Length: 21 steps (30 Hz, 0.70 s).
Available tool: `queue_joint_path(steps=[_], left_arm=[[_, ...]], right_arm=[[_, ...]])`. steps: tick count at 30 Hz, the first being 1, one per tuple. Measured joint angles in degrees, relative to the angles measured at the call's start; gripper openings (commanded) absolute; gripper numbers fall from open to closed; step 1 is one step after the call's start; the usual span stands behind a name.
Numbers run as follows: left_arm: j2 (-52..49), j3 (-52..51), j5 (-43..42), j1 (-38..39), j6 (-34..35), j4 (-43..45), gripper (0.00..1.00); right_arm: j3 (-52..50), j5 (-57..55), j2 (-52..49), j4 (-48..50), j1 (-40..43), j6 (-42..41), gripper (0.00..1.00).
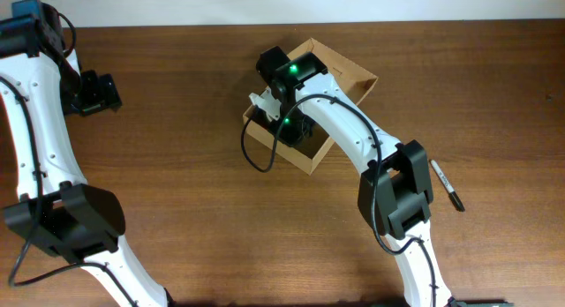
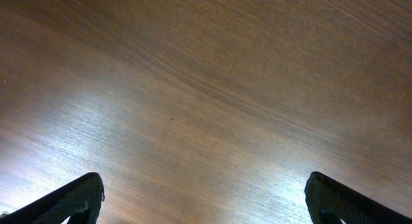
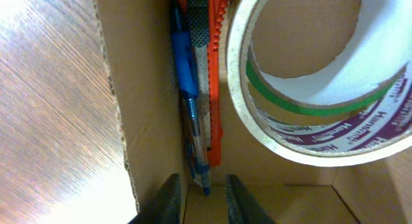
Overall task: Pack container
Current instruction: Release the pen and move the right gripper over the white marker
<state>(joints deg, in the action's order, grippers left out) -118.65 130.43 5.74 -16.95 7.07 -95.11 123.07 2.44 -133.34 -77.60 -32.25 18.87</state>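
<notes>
Lettering on one tape roll only

White print starting "Ham" is repeated along the purple band (image 3: 351,139) on the tape roll (image 3: 239,114), seen from the right wrist; the remaining letters cannot be made out. Nothing else is legible.

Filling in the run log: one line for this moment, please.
right gripper inside container, slightly open | tape roll packed | left gripper open over table | marker outside

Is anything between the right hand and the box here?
Nothing visible. The right hand is inside the box, its fingertips by the tip of a blue pen lying along one wall with an orange knife; a tape roll sits beside them.
</notes>
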Motion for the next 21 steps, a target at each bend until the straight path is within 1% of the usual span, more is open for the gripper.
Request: queue_joint_path(steps=[3,6,8,11,15,17,19,21], left_arm=[[0.0,0.0,0.0,0.0,0.0,0.0,1.00],[0.0,0.0,0.0,0.0,0.0,0.0,1.00],[0.0,0.0,0.0,0.0,0.0,0.0,1.00],[0.0,0.0,0.0,0.0,0.0,0.0,1.00],[0.0,0.0,0.0,0.0,0.0,0.0,1.00],[0.0,0.0,0.0,0.0,0.0,0.0,1.00],[0.0,0.0,0.0,0.0,0.0,0.0,1.00],[0.0,0.0,0.0,0.0,0.0,0.0,1.00]], right_arm=[[0.0,-2.0,0.6,-0.4,0.0,0.0,0.38],[0.0,-4.3,3.9,-1.4,0.2,0.0,0.41],[0.0,-6.1,8.4,-1.7,0.5,-0.3,0.41],[0.0,-8.0,17.7,-1.9,2.1,-0.8,0.42],[0.0,-10.3,30.2,-2.1,7.1,-1.0,0.43],[-0.4,-11.9,36.0,-1.9,11.3,-0.9,0.44],[-2.8,-13.2,40.9,-0.9,15.8,-0.8,0.47],[-7.7,-14.3,46.0,0.7,21.4,-0.4,0.50]])
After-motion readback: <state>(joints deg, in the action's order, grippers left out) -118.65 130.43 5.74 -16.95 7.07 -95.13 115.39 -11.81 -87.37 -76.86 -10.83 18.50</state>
